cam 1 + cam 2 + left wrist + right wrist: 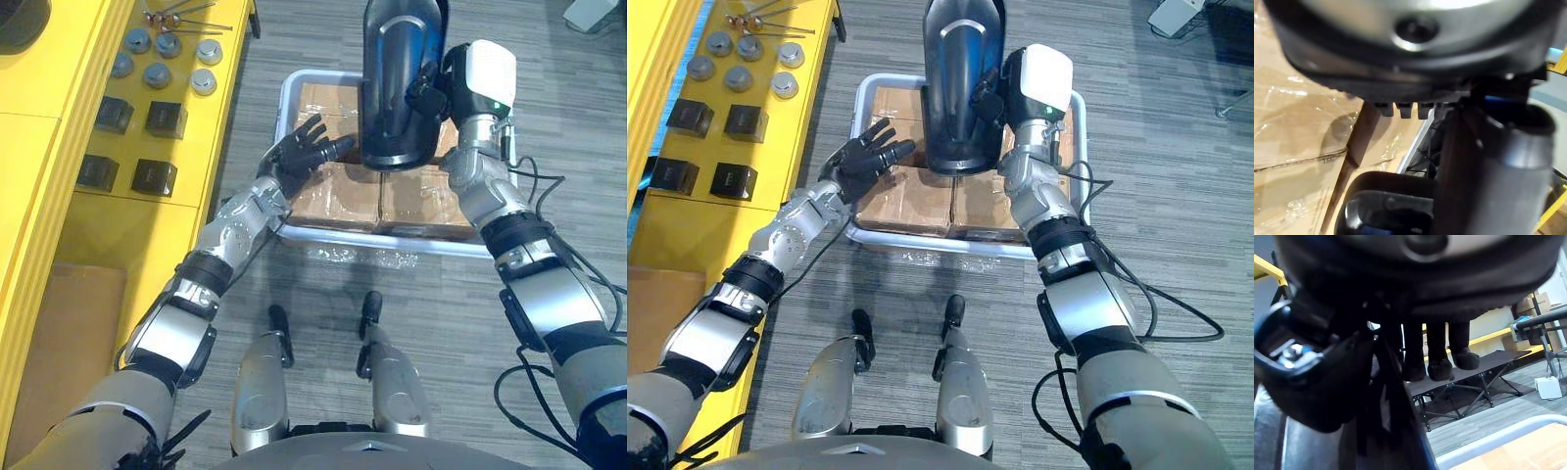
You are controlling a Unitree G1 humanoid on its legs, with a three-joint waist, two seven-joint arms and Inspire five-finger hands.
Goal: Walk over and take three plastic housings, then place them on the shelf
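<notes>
Plastic housing [395,93]: 1, dark, glossy, upright, held above the grey bin [390,243].
Right hand [429,88]: fingers and thumb curled on the housing's right side.
Left hand [299,157]: fingers spread, tips at the housing's lower left edge.
Bin contents: film-wrapped cardboard boxes [343,196].
Yellow shelf [59,88], left: 4 black blocks [167,119], grey round caps [157,74].

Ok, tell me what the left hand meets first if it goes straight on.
Probably the dark plastic housing held by the right hand: the left hand points its open fingers at its lower end, close by. Depth is unclear.
</notes>
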